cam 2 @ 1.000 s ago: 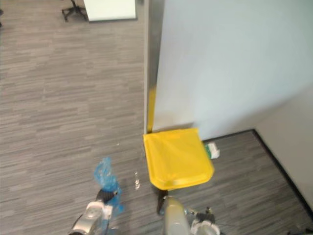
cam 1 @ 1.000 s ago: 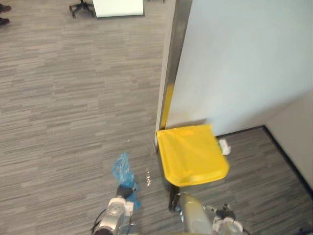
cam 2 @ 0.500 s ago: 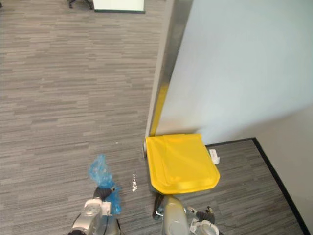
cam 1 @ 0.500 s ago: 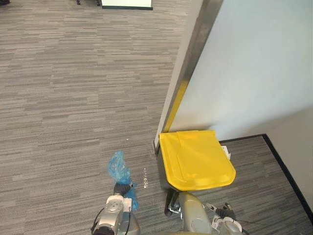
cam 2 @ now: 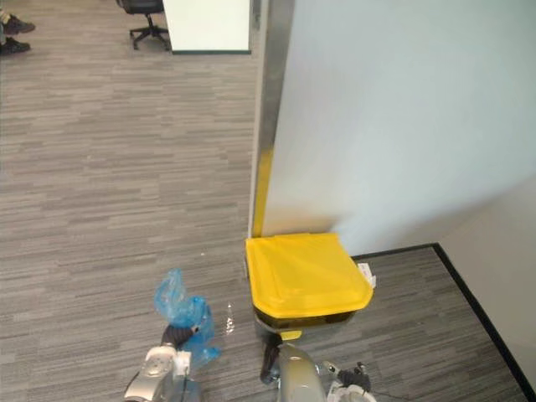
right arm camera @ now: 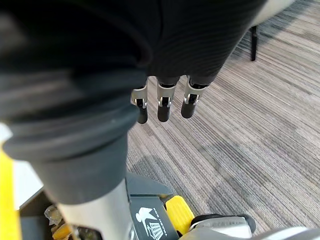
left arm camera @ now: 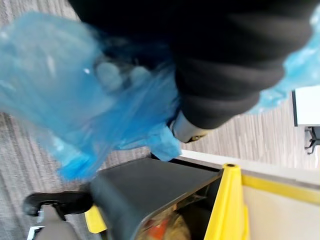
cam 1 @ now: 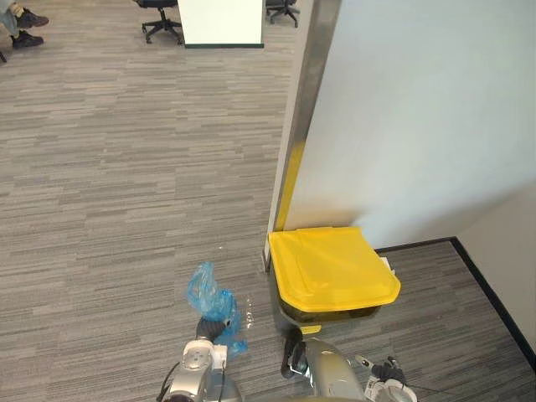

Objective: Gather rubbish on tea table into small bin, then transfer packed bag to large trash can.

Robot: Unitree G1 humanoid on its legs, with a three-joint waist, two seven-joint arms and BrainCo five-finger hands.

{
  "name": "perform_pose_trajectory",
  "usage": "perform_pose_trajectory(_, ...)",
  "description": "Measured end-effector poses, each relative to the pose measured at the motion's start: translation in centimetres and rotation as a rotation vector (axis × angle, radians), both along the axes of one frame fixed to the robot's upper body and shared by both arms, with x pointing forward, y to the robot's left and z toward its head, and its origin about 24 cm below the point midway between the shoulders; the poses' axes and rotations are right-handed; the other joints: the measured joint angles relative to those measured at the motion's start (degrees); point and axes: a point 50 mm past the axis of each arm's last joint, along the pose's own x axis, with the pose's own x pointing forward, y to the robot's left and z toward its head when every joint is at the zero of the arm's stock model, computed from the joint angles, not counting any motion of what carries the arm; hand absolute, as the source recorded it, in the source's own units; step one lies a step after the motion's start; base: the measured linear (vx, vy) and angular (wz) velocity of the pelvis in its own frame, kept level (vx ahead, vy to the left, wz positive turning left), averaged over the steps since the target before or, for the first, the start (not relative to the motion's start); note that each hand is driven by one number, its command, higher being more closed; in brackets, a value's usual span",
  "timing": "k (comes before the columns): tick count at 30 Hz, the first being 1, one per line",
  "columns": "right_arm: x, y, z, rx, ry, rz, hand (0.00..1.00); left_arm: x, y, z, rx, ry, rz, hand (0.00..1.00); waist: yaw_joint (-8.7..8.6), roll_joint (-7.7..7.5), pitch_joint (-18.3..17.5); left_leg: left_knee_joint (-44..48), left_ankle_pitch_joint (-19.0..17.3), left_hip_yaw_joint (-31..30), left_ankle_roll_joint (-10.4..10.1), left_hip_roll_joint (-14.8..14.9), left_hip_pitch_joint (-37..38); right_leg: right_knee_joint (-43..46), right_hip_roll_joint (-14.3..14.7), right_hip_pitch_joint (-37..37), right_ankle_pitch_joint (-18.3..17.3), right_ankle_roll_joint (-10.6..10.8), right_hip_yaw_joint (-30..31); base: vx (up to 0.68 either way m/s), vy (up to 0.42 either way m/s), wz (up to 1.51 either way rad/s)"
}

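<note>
- Blue bag (cam 1: pixel 211 300): bunched, held above the grey floor (cam 1: pixel 117 184) just left of the can; packed.
- Left hand (cam 1: pixel 208 327): fingers curled into the bag's plastic.
- Large trash can (cam 1: pixel 328 313): black body, yellow lid (cam 1: pixel 331 266) slightly raised at the front; stands at the wall corner.
- Right hand (right arm camera: pixel 163 104): fingers hanging straight, empty, near the can's pedal.

Yellow lid (cam 1: pixel 331 268) sits low over mouth of large trash can (cam 1: pixel 328 314); narrow slot between lid and dark rim, entry from above blocked. White wall (cam 1: pixel 419 126) and metal post (cam 1: pixel 306 109) tight behind can: no passage there. Side wall (cam 1: pixel 512 226) near on right, small white item (cam 1: pixel 387 265) on floor between. Carpet floor (cam 1: pixel 126 184) open left of can; left hand (cam 1: pixel 206 328) with blue bag (cam 1: pixel 209 293) hangs there, apart from can. Chair (cam 1: pixel 159 15), white cabinet (cam 1: pixel 222 21) well apart.
</note>
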Motion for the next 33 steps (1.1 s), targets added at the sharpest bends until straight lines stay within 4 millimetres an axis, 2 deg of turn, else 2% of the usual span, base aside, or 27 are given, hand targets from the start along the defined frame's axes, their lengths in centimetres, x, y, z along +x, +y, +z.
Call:
perform_pose_trajectory(2,0.5,0.5,0.1,0.034,-0.023,0.013,0.0,0.0,-0.1,0.0,-0.006,0.0,-0.006,1.0,-0.02,-0.7,-0.5,-1.9,0.0,-0.6,0.1,-1.0,-0.2,-1.2,-0.1,-0.4,0.6,0.0,0.1,-0.04,-0.072,0.01)
perform_pose_trajectory(3,1.1,1.0,0.1,0.058,-0.045,0.03,0.0,0.0,0.1,0.0,-0.004,0.0,-0.012,1.0,-0.01,-0.36,-0.6,-3.2,0.2,-0.9,0.3,-1.3,-0.8,-2.2,-0.2,-0.8,1.0,-0.2,-0.4,0.0,-0.083,0.14)
perform_pose_trajectory(4,2.2,1.9,0.4,0.086,-0.077,0.061,0.0,0.3,0.2,0.2,-0.003,-0.007,-0.018,1.0,-0.03,-0.88,-1.0,-3.8,0.8,-2.0,1.5,-1.8,-2.4,-2.7,-0.3,-2.0,1.2,-0.3,-0.8,0.0,-0.09,0.22)
perform_pose_trajectory(6,4.7,2.6,1.3,0.111,-0.147,0.096,0.0,0.7,0.4,0.5,0.0,-0.025,-0.022,1.0,0.07,-0.65,-0.9,-3.9,1.6,-3.4,2.7,-2.2,-5.0,-2.9,-0.4,-3.9,1.2,-0.4,-1.5,-0.01,-0.102,0.2)
perform_pose_trajectory(8,8.1,3.7,2.7,0.148,-0.245,0.113,0.0,1.1,0.8,0.9,-0.002,-0.049,-0.009,1.0,0.33,-0.26,-0.2,-4.1,2.4,-4.4,3.7,-2.6,-6.5,-3.0,-0.4,-5.0,1.4,-0.7,-2.3,0.0,-0.094,0.14)
perform_pose_trajectory(11,13.1,5.1,5.7,0.227,-0.42,0.081,0.0,2.4,0.7,2.3,-0.025,-0.136,0.007,1.0,1.87,0.72,1.4,-4.0,4.7,-5.9,4.2,-2.8,-8.5,-2.9,-0.4,-6.5,1.7,-1.3,-3.1,0.0,-0.1,0.08)
perform_pose_trajectory(13,16.8,5.7,8.7,0.283,-0.559,0.044,0.0,3.5,0.5,3.6,-0.046,-0.221,0.016,1.0,3.01,0.88,2.9,-3.1,4.7,-6.5,4.1,-2.9,-10.7,-2.8,-0.8,-7.8,2.2,-2.0,-3.8,-0.03,-0.054,0.12)
perform_pose_trajectory(16,19.5,5.6,12.0,0.327,-0.726,-0.002,0.0,4.2,0.7,4.6,-0.071,-0.285,0.049,1.0,3.04,0.99,4.8,-1.4,4.7,-7.0,4.1,-2.6,-12.7,-2.9,-1.0,-8.6,2.8,-2.1,-4.3,-0.03,-0.029,0.1)
perform_pose_trajectory(18,20.7,5.1,13.9,0.322,-0.804,-0.005,0.0,4.4,0.6,4.9,-0.076,-0.305,0.064,1.0,2.96,1.06,5.2,-0.4,4.7,-7.1,4.1,-2.5,-14.1,-3.0,-1.2,-9.6,3.4,-2.0,-4.3,-0.04,-0.001,-0.03)
perform_pose_trajectory(23,24.4,4.4,21.2,0.295,-1.053,0.011,0.0,5.9,0.0,6.5,-0.084,-0.389,0.037,1.0,2.88,1.46,8.1,1.0,4.6,-7.6,4.0,-2.7,-16.1,-5.4,-1.5,-9.8,5.8,-1.7,-5.1,-0.06,0.002,-0.01)
perform_pose_trajectory(29,25.3,3.9,24.6,0.263,-1.153,0.011,0.0,5.9,-1.0,6.6,-0.088,-0.391,-0.008,1.0,2.9,1.47,10.8,1.0,5.4,-8.2,2.8,-3.3,-16.0,-5.0,-1.8,-9.7,6.1,-1.4,-5.5,-0.01,-0.003,0.03)
perform_pose_trajectory(32,25.9,3.0,27.3,0.184,-1.229,0.047,0.0,5.9,-1.4,6.5,-0.082,-0.39,-0.038,1.0,2.9,1.46,11.8,1.2,5.5,-8.3,2.8,-3.8,-16.0,-4.8,-2.2,-9.7,6.2,-1.3,-5.3,0.0,0.0,0.0)
perform_pose_trajectory(33,26.2,2.6,28.9,0.133,-1.278,0.07,0.0,5.8,-1.5,6.5,-0.077,-0.386,-0.044,1.0,2.87,1.33,12.2,1.2,5.5,-8.3,2.8,-4.0,-16.0,-4.8,-2.3,-9.7,6.2,-1.3,-5.2,0.0,0.0,0.0)
